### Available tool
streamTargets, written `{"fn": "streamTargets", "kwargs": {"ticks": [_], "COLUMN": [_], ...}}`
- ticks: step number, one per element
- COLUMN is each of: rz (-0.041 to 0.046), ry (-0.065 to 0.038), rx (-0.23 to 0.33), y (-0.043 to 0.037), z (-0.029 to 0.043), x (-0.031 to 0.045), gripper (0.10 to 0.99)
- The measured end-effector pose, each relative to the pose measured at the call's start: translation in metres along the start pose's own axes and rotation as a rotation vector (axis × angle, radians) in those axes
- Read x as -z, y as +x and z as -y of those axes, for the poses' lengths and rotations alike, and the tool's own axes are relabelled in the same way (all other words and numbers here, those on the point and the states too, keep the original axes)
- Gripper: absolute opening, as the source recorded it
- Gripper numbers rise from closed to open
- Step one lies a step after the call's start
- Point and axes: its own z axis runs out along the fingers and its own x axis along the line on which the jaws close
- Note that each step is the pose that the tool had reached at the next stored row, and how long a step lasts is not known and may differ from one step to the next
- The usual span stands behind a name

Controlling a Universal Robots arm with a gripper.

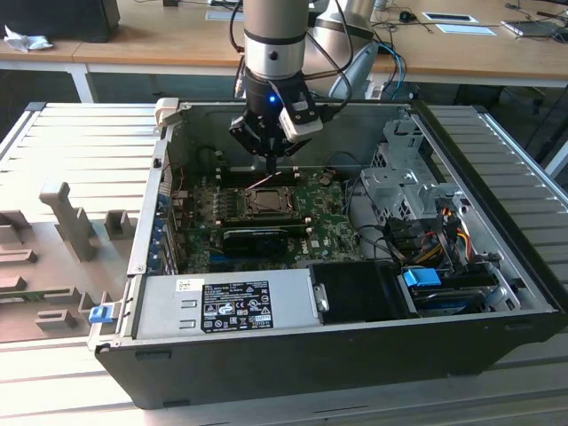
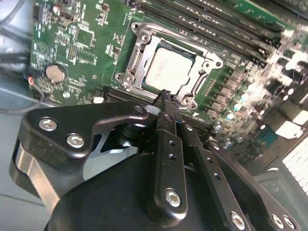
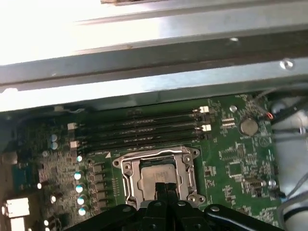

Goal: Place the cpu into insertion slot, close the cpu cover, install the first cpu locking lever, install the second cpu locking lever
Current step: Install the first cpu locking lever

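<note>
Cpu (image 2: 166,72) seated, cpu cover (image 2: 138,50) lowered. Gripper (image 1: 271,162), jaws pressed together, empty, is poised at cover's 12 o'clock, exterior view. Locking-lever step judged in hand; fine alignment called for.

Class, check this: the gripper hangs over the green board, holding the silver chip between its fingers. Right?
No. The gripper hangs over the green board with nothing held; the silver chip lies in its socket, as the second wrist view shows.

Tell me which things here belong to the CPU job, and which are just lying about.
Job: cpu, cover, gripper.
Lying about: coin battery, memory slots, power supply, drive cage.
</note>
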Motion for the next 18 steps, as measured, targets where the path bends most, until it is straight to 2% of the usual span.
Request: {"fn": "streamTargets", "kwargs": {"ticks": [5, 7, 9, 10, 13, 16, 18], "rz": [-0.0042, -0.0037, -0.0046, -0.0042, -0.0004, 0.0002, 0.0018], "ry": [-0.003, -0.014, -0.016, -0.023, -0.052, -0.055, -0.055], "rx": [0.120, 0.151, 0.237, 0.254, 0.261, 0.263, 0.237], "y": [0.0003, 0.0023, 0.0023, 0.0029, 0.0041, 0.0043, 0.0045], "z": [0.0002, 0.0013, 0.0014, 0.0015, 0.0016, 0.0002, -0.0007], "x": [-0.0039, -0.0081, -0.0094, -0.0099, -0.0103, -0.0129, -0.0168], "gripper": [0.106, 0.106, 0.106, 0.106, 0.106, 0.106, 0.106]}}
